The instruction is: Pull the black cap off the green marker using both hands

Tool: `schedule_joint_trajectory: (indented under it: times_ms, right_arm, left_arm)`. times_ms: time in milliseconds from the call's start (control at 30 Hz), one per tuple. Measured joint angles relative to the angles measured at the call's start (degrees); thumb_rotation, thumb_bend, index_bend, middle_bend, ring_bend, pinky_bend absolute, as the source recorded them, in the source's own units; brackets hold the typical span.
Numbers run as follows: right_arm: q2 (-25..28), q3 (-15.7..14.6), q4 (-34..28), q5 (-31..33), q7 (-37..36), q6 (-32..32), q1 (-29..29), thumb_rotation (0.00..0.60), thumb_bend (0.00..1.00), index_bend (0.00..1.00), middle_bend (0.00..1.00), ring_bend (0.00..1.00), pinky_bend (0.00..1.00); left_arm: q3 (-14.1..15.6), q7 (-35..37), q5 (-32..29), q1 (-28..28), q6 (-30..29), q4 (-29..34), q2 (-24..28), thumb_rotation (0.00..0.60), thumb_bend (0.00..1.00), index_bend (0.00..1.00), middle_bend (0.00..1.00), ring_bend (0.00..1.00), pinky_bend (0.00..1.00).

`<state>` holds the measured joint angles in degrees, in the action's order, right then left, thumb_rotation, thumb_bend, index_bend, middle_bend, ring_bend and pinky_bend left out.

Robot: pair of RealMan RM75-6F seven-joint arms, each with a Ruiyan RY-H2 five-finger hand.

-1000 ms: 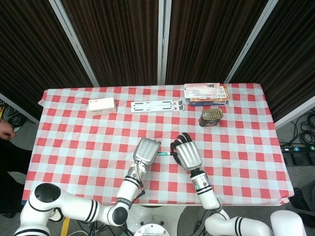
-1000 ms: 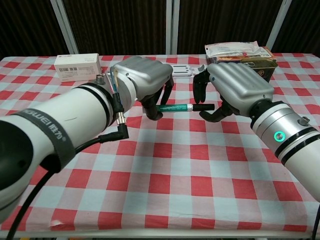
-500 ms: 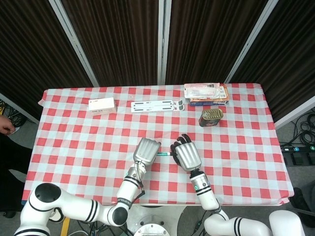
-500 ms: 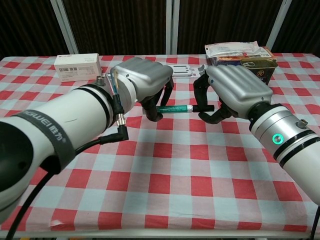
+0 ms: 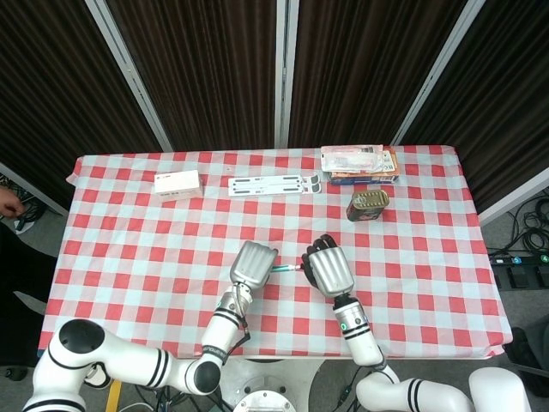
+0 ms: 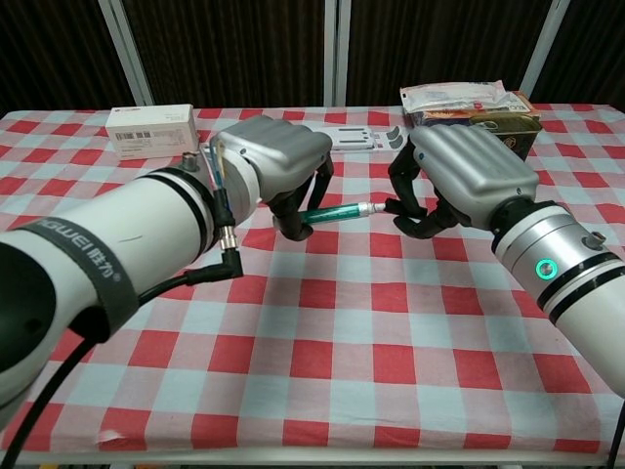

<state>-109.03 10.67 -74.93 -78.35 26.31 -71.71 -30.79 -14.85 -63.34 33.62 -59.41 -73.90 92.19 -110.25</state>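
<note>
Green marker held level above the checked desk, between both hands. Left hand with fingers wrapped round the green barrel. Right hand with fingers clenched on the black cap, just off the marker's exposed pale tip. Behind, near the far edge: white box, tin, stacked packets.

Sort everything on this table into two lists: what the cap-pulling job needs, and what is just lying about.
Needed: green marker, black cap, left hand, right hand.

Lying about: white box, white strip, tin can, stack of packets.
</note>
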Motion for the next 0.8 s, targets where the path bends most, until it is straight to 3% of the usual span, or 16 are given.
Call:
schedule_joint_trajectory:
  times_ms: [300, 567, 667, 800]
  right_arm:
    - [1.6, -0.27, 1.64, 1.08, -1.69, 0.0, 1.2, 0.6, 0.32, 0.84, 0.72, 0.37, 0.26]
    - [1.93, -0.91, 5.21, 2.67, -4.16, 1.43, 2.22, 0.6, 0.31, 0.83, 0.71, 0.37, 0.26]
    - [1.65, -0.91, 6.78, 3.19, -5.23, 2.06, 2.36, 0.6, 0.29, 0.79, 0.68, 0.36, 0.25]
    - [1.92, -1.03, 6.99, 3.98, -6.8, 4.19, 2.32, 0.6, 0.12, 0.62, 0.54, 0.27, 0.16]
  left_arm:
    - [1.21, 1.48, 0.32, 1.51, -0.18, -0.34, 1.01, 0.6, 0.38, 0.55, 0.56, 0.87, 0.84]
    - [3.71, 3.19, 1.28, 3.23, 0.76, -4.74, 0.82, 0.6, 0.38, 0.55, 0.55, 0.87, 0.84]
    - [4.5, 4.24, 1.91, 3.92, 1.64, -7.16, 0.41, 0.6, 0.36, 0.53, 0.55, 0.86, 0.84]
    - [5.51, 6.17, 3.08, 4.93, 3.59, -9.98, -0.03, 0.6, 0.28, 0.42, 0.51, 0.84, 0.83]
